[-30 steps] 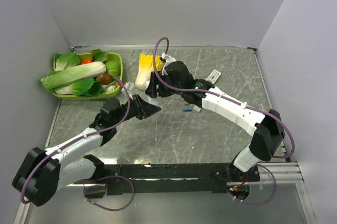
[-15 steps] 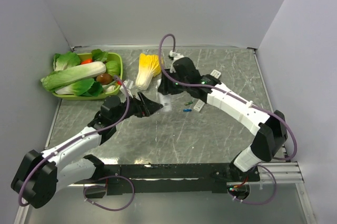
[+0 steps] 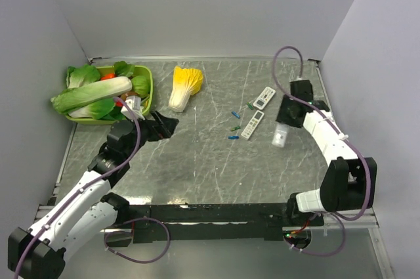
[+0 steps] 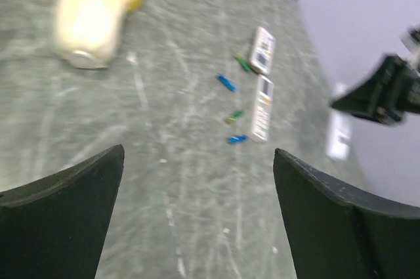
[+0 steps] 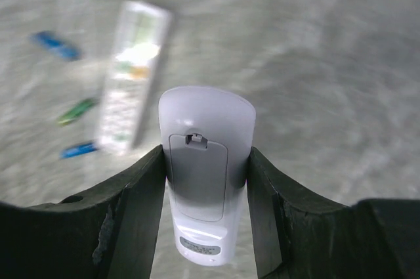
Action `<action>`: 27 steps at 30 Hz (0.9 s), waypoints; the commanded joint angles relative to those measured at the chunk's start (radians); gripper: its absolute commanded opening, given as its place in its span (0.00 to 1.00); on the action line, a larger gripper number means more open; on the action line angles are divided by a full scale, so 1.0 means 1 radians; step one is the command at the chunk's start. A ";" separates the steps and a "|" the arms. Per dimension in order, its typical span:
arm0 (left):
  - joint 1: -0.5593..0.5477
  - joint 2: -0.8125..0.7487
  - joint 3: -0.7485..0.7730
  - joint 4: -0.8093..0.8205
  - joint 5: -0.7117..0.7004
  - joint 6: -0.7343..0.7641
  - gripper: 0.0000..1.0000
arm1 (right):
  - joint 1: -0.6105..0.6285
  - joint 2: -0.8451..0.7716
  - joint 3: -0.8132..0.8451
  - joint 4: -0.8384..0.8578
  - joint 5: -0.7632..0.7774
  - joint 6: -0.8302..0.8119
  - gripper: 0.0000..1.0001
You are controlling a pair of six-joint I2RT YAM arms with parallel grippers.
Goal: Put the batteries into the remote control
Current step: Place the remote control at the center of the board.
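Right gripper (image 5: 205,154) pinches the white remote (image 5: 207,118), centre frame, battery cover (image 5: 197,180) exposed, presumably being set down; left gripper (image 4: 198,153) spread, empty.

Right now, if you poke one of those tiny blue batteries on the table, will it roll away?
Probably: a blue battery is a thin cylinder lying on its side on the smooth-looking table, so a sideways nudge should roll it. It looks tiny beside the remote, so likely light and fiddly to pinch.
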 commanded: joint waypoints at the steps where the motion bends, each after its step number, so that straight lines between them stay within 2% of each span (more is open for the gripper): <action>1: 0.037 -0.041 0.028 -0.104 -0.099 0.092 0.97 | -0.156 0.052 -0.032 0.006 0.038 -0.050 0.00; 7: 0.038 -0.080 0.005 -0.105 -0.125 0.118 0.97 | -0.294 0.209 -0.007 0.034 0.015 -0.076 0.01; 16: 0.038 -0.113 -0.003 -0.101 -0.123 0.118 0.97 | -0.365 0.390 0.048 0.038 -0.024 -0.136 0.12; 19: 0.038 -0.115 -0.005 -0.101 -0.122 0.120 0.97 | -0.368 0.410 0.042 0.049 -0.031 -0.146 0.24; 20: 0.038 -0.117 -0.005 -0.098 -0.120 0.120 0.97 | -0.369 0.413 0.037 0.054 -0.035 -0.150 0.32; 24: 0.038 -0.117 -0.005 -0.093 -0.109 0.123 0.97 | -0.371 0.419 0.025 0.060 -0.050 -0.150 0.45; 27: 0.038 -0.112 -0.006 -0.090 -0.109 0.124 0.97 | -0.371 0.389 0.017 0.064 -0.056 -0.145 0.62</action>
